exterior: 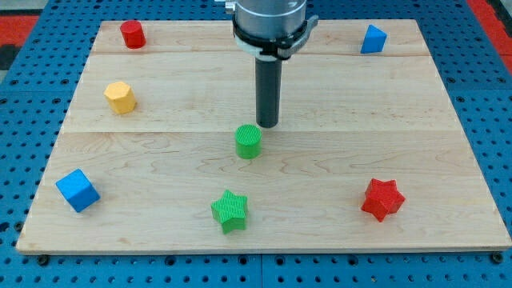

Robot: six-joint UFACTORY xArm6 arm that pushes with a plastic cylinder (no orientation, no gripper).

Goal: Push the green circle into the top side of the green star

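Observation:
The green circle point(249, 142) is a short cylinder near the middle of the wooden board point(160, 152). The green star point(230, 210) lies below it, slightly to the view's left, near the board's bottom edge. My tip point(267, 125) is the lower end of the dark rod that comes down from the view's top centre. It stands just above and to the right of the green circle, very close to it; I cannot tell whether it touches.
A red cylinder point(132, 34) sits at the top left, a blue block point(373, 39) at the top right. A yellow hexagon point(120, 98) is at the left, a blue cube point(78, 190) at the bottom left, a red star point(382, 199) at the bottom right.

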